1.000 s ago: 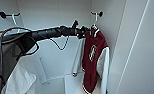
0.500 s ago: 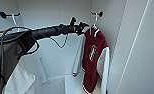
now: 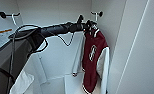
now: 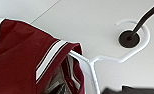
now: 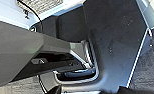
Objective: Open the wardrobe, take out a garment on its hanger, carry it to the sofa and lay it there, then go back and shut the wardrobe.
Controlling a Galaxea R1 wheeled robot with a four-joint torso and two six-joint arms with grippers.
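Inside the open wardrobe, the left gripper reaches the garment at its collar; it is open, not gripping. The hanger hooks a dark peg. Step: taking out; the hook must lift clear. A white shirt hangs near the opposite wall.

A home's clothes storage: a white wardrobe interior with wall pegs and a hanging garment.

The left tool meets the dark red varsity jacket with white sleeves. The jacket's hem runs off the head view's bottom edge, and its collar hides much of the thin white hanger.
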